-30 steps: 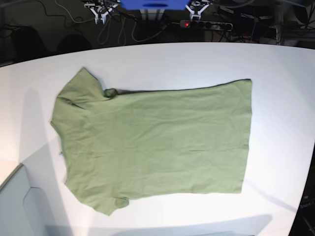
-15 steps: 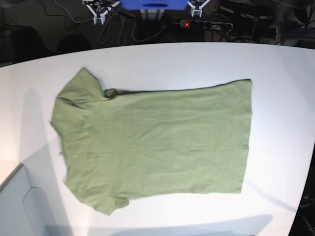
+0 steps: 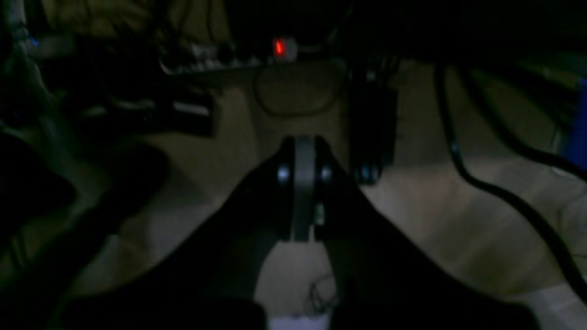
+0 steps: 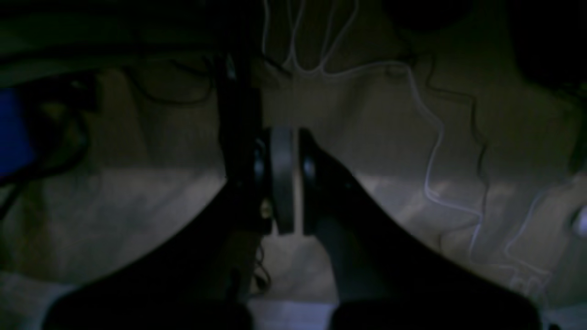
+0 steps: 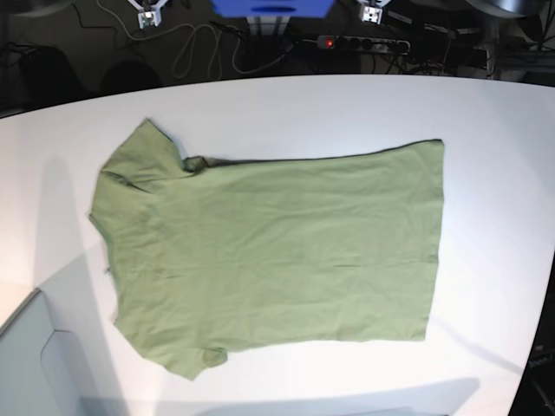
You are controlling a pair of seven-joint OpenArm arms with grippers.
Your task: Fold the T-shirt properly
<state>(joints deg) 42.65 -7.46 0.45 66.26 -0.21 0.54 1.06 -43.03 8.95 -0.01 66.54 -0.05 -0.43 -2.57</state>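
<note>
Left end effector: jaws pressed together with nothing between them; in its wrist view it hangs over a dim floor, away from the table. In the base view only its tip shows at the top edge, right of centre.
Right end effector: jaws closed, or all but closed, and empty; it too hangs over dim floor. In the base view its tip shows at the top edge, left of centre.
Below the left end effector: a power strip with a lit red switch and a thick black cable crossing the floor.
Below the right end effector: thin pale cables looping over the floor, and a blue shape at the left edge.
T-shirt: spread flat on the white table, lying sideways in the base view, with the sleeves and neck on the left and the hem on the right. The far sleeve is slightly bunched at its armpit. It is unfolded, and neither end effector touches it.
Table surround: the power strip and tangled cables lie beyond the far edge; a pale grey panel sits at the near left corner.
</note>
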